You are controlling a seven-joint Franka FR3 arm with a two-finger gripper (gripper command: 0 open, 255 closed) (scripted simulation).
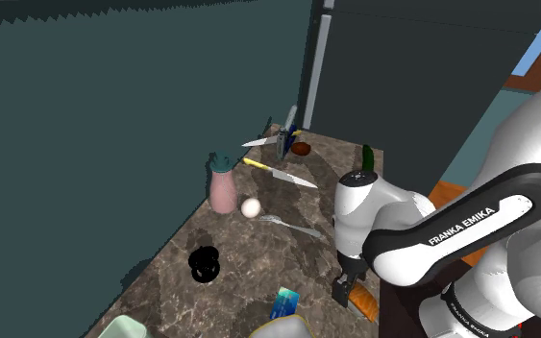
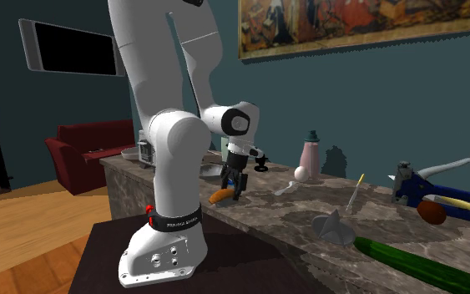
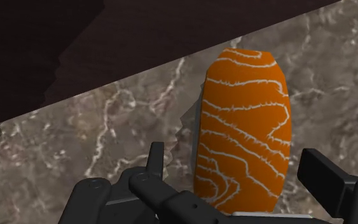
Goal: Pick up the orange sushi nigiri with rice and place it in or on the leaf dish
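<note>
Bare marbled counter (image 1: 249,254) between the nigiri (image 1: 362,303) and the nearest obstacles, blue box (image 1: 283,304) and fork (image 1: 292,227).

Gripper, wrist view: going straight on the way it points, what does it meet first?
The orange sushi nigiri, lying straight ahead of the open gripper on the marbled counter. The gap to it is hard to judge.

Shoulder view behind arm (image 1: 451,230), second low opposite, wrist close over shared countertop (image 3: 63,146).
</note>
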